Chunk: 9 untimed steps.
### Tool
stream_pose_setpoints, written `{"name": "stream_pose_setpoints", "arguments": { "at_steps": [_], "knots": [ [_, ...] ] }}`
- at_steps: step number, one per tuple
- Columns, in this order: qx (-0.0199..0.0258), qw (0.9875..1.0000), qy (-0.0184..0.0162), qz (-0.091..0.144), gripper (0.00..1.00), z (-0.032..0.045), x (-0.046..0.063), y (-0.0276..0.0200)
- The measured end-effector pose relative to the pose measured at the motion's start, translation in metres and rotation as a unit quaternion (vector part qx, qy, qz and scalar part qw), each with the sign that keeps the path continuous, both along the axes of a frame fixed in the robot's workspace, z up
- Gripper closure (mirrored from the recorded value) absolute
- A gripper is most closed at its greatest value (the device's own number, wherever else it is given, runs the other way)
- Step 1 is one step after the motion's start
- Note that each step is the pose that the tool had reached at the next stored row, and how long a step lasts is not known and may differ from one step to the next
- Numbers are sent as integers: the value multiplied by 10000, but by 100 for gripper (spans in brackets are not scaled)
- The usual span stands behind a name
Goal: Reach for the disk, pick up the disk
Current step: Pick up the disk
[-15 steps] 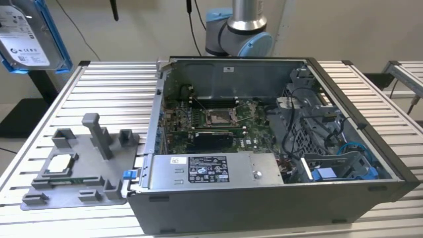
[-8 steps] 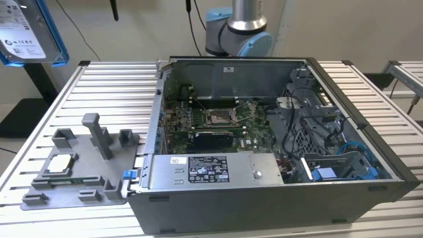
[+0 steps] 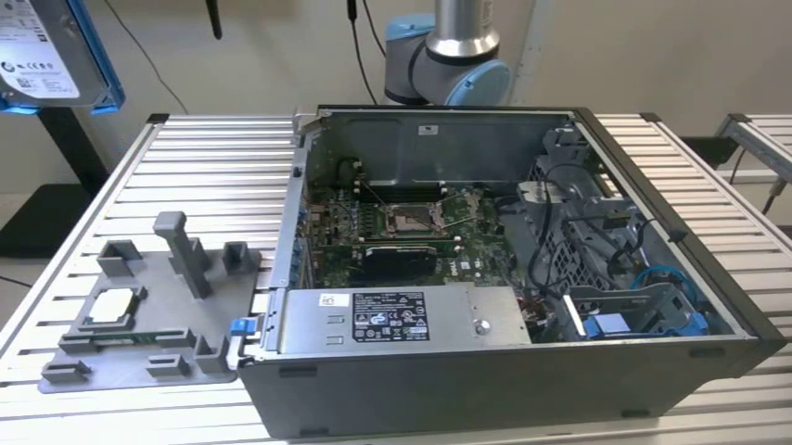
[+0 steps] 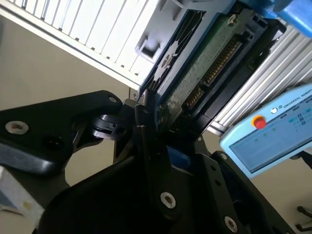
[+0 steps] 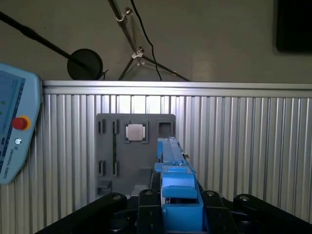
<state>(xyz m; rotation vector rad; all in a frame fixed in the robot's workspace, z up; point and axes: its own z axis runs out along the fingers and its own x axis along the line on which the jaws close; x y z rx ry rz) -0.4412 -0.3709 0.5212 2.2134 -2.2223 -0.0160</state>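
Note:
The disk [image 3: 47, 56] hangs high at the exterior view's upper left, well above the table; its white label faces the camera and a blue rail runs down its side. In the second wrist view its underside with the green circuit board [image 4: 207, 66] sits clamped between the black fingers [image 4: 144, 122] of my gripper [image 4: 156, 124]. The first wrist view looks along the disk's blue carrier edge [image 5: 175, 180], which rises from my gripper [image 5: 178, 207]. The gripper is shut on the disk.
An open computer case [image 3: 495, 278] with a long grey box [image 3: 396, 320] stands on the slatted metal table [image 3: 210, 176]. Beside it lies a grey fixture tray [image 3: 148, 306] holding a small square chip [image 5: 135, 131]. A teach pendant [image 4: 273, 131] sits past the table edge.

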Motion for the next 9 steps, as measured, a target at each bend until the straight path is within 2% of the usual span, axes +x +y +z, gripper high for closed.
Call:
{"name": "stream_pose_setpoints", "arguments": {
  "at_steps": [9],
  "knots": [
    [-6, 10000, 0, 0, 100, 0, -1, 0]
  ]
}}
